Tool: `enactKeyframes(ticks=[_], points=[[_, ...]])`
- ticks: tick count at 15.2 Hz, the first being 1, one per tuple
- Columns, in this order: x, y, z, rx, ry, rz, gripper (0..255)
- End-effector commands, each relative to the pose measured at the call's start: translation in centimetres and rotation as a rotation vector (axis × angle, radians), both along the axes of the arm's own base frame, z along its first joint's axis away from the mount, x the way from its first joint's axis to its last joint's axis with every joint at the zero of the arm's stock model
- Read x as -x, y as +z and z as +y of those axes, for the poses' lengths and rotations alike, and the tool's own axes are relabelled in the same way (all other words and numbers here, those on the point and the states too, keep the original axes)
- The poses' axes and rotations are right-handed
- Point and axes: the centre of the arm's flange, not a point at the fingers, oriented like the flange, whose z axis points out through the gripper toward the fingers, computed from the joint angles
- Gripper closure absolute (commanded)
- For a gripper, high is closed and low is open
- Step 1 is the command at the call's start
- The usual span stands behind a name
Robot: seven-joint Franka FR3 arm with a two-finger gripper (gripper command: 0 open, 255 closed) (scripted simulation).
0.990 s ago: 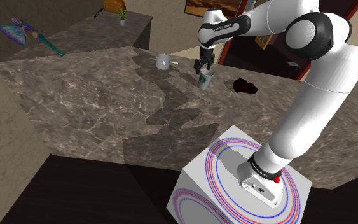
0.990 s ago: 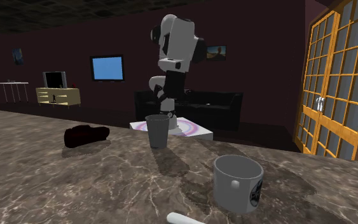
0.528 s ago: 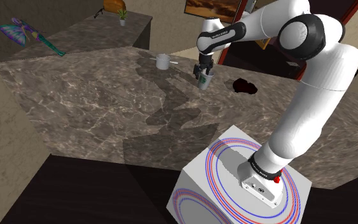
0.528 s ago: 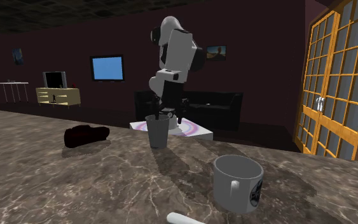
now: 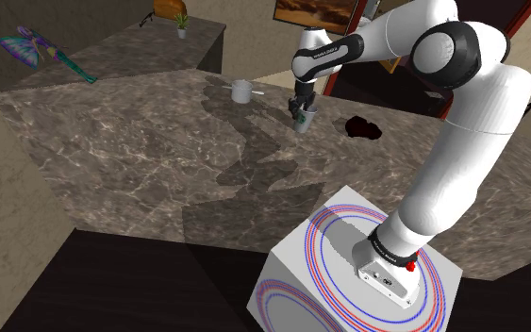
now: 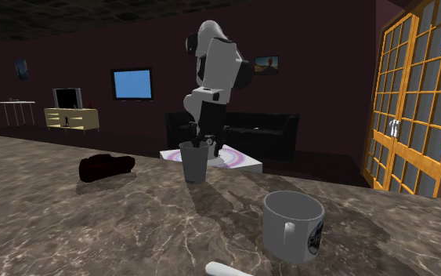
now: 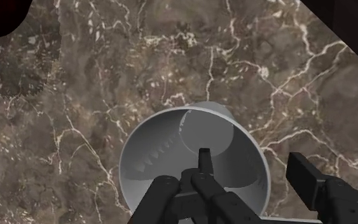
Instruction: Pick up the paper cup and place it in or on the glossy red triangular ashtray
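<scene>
The paper cup (image 5: 304, 121) is grey and stands upright on the dark marble counter (image 5: 141, 151), as the second exterior view also shows of the cup (image 6: 194, 165). My gripper (image 5: 301, 107) has come down onto its rim from above and is open. In the wrist view one finger (image 7: 203, 162) reaches inside the cup (image 7: 165, 153) and the other finger (image 7: 304, 175) stands outside its wall, so my gripper (image 7: 252, 162) straddles the rim. The dark red ashtray (image 5: 362, 128) lies on the counter toward the shoulder view's right of the cup; the ashtray (image 6: 105, 167) is left of it in the second exterior view.
A white mug (image 5: 242, 91) stands beyond the cup toward the shoulder view's left; this mug (image 6: 293, 227) is large and near in the second exterior view, with a white rod-like thing (image 6: 226, 270) in front. The stand (image 5: 357, 273) sits at the counter's near edge.
Over the last second the arm stretched out and lowered the open gripper onto the cup's rim. The cup has stayed in place.
</scene>
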Motion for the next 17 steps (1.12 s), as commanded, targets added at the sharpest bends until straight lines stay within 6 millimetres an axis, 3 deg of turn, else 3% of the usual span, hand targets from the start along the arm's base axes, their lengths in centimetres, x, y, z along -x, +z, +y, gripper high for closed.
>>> enactKeyframes(ticks=[1,9,17], points=[[0.0,0.0,0.0,0.000,0.000,0.000,255],[0.0,0.0,0.0,0.000,0.000,0.000,255],[0.0,4.2,0.0,0.000,0.000,0.000,255]])
